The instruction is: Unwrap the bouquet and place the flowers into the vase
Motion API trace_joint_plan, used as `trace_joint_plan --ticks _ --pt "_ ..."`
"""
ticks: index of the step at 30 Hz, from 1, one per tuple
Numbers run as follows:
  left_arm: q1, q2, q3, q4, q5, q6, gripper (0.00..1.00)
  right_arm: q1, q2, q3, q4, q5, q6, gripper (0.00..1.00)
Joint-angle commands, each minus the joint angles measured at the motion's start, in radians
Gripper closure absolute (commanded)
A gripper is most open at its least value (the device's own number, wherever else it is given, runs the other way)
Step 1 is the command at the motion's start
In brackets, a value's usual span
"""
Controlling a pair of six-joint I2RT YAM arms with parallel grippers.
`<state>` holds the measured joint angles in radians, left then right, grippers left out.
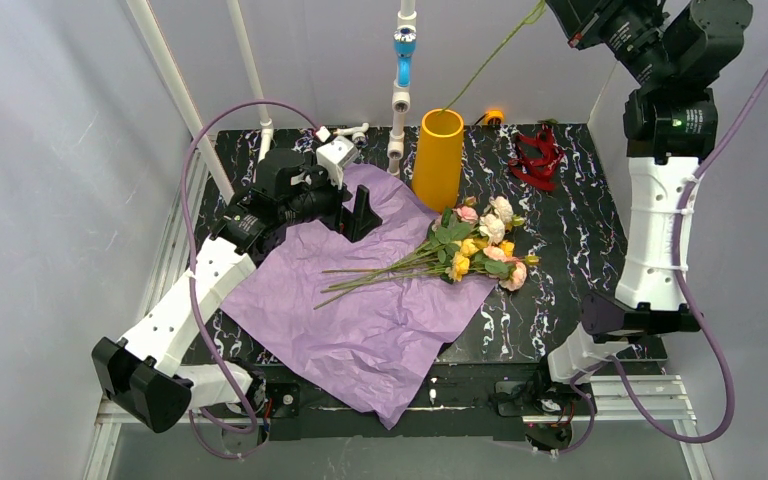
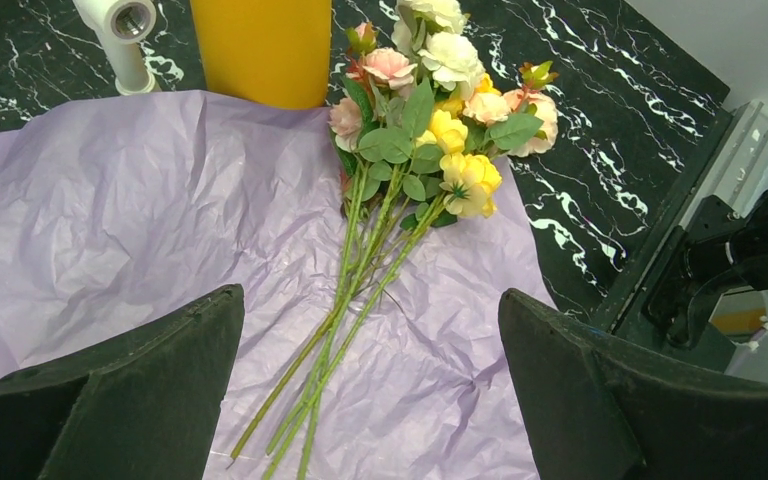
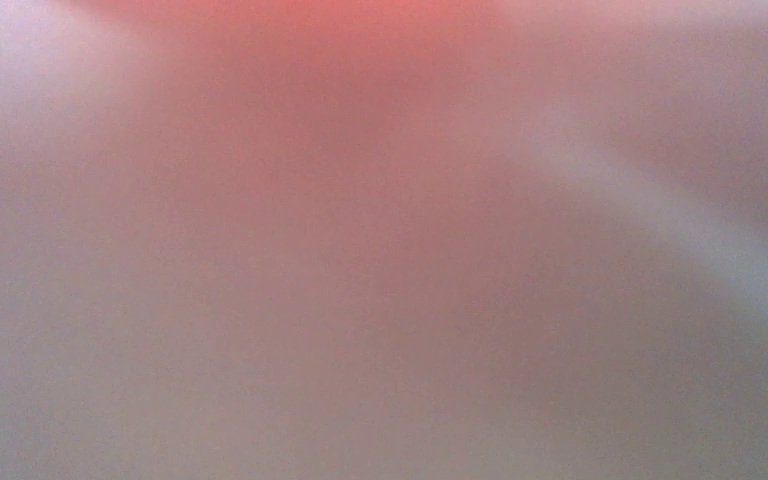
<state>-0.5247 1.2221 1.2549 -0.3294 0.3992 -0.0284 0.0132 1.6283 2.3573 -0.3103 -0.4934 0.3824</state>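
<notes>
Paper, lilac and crinkled, lies spread flat on the dark marbled tabletop in front of the vase, its nearest corner hanging over the tabletop's near edge. Above the paper, to the near left of the vase, the left end effector hovers with its jaws spread wide and nothing between them. The flowers lie loose on the paper just in front of the vase, with pink, yellow and cream blooms close to its foot and long green stems pointing away toward the near left. The mustard-yellow vase stands upright at the paper's far edge, a white pipe just to its left and a dark red ribbon on the tabletop to its right. One thin green stem leans out of the vase's mouth, rising toward the raised right arm. The right end effector is closed but lies beyond the top view's edge, and its wrist view is a pink-red blur, so what it grips cannot be told.
</notes>
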Motion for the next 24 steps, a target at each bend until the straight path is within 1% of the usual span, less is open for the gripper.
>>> trace_joint_plan --ticks 1,5,8,11,14,17,22,23,24 --pt "0.006 -0.024 0.008 0.03 -0.022 0.051 0.02 -0.004 0.033 0.013 0.034 -0.007 -0.031 0.99" --pt "0.006 0.012 0.036 -0.013 -0.011 0.095 0.02 0.0 0.025 -0.082 0.035 -0.022 -0.086 0.99" --pt "0.006 0.038 0.041 -0.023 0.029 0.119 0.02 0.016 0.038 -0.125 0.026 -0.028 -0.12 0.99" --pt "0.006 0.061 0.031 -0.029 0.1 0.175 0.02 0.057 0.057 -0.164 0.01 -0.028 -0.164 0.99" --pt "0.006 0.065 -0.005 -0.026 0.213 0.288 0.02 0.112 0.069 -0.24 0.019 -0.012 -0.203 0.99" --pt "0.005 0.083 -0.036 -0.007 0.261 0.351 0.02 0.164 0.091 -0.283 0.02 0.001 -0.25 0.99" --pt "-0.006 0.133 -0.035 -0.009 0.27 0.404 0.02 0.206 0.133 -0.333 0.031 0.066 -0.254 0.99" --pt "-0.009 0.141 -0.034 -0.01 0.272 0.417 0.02 0.206 0.141 -0.334 0.032 0.076 -0.243 0.97" --pt "-0.013 0.148 -0.035 -0.012 0.271 0.431 0.02 0.206 0.148 -0.333 0.031 0.088 -0.23 0.93"
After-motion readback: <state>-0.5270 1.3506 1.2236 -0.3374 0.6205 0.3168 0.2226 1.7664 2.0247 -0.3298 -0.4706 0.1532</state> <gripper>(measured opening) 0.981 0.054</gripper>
